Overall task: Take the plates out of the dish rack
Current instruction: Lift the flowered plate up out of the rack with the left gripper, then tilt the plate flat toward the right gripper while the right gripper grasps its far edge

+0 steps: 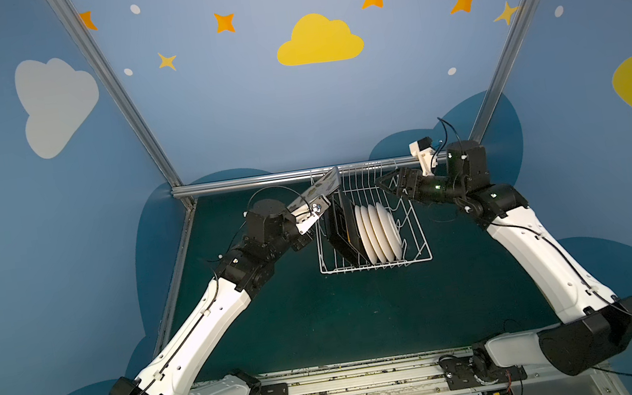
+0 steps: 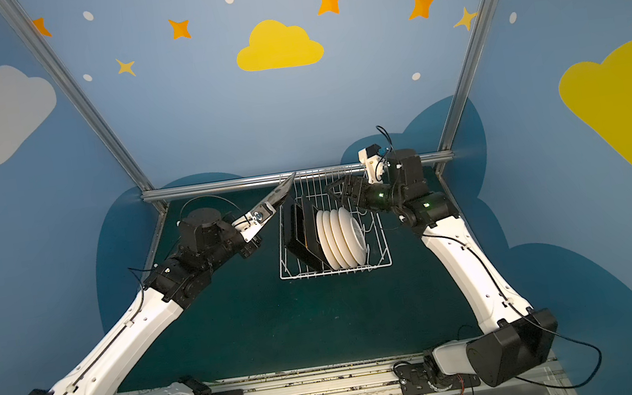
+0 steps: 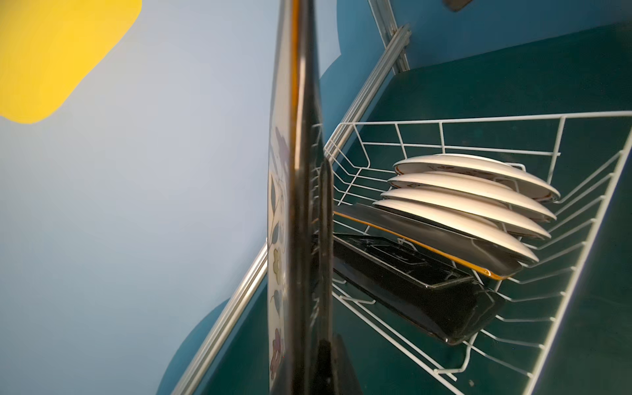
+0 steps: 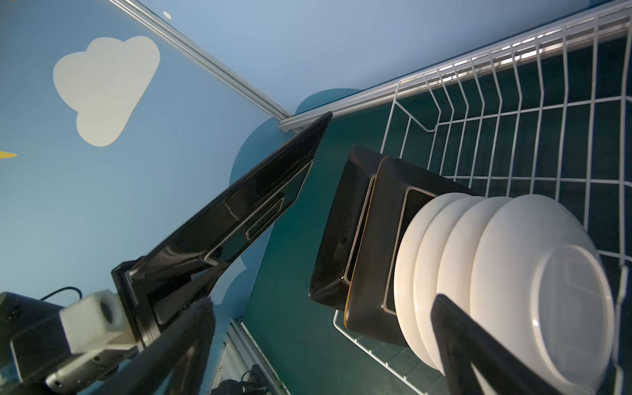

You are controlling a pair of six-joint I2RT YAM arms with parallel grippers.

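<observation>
The white wire dish rack point(image 1: 376, 266) point(image 2: 337, 272) stands at the back middle of the table. In it, two black-backed square plates point(image 1: 341, 230) point(image 4: 369, 239) lean on edge at its left end, with several round white plates point(image 1: 378, 231) point(image 4: 496, 273) beside them. My left gripper point(image 1: 304, 205) is shut on another square plate point(image 1: 325, 185) point(image 4: 246, 212), lifted clear and tilted above the rack's far left corner. That plate shows edge-on, with a floral face, in the left wrist view point(image 3: 294, 212). My right gripper point(image 1: 387, 185) point(image 4: 321, 359) hovers open and empty over the rack's far right end.
An aluminium rail point(image 1: 245, 182) runs along the back edge just behind the rack, with slanted posts point(image 1: 181, 234) at both corners. The dark green table top point(image 1: 323, 323) stretches in front of the rack, between the two arms. Blue painted walls close in the sides.
</observation>
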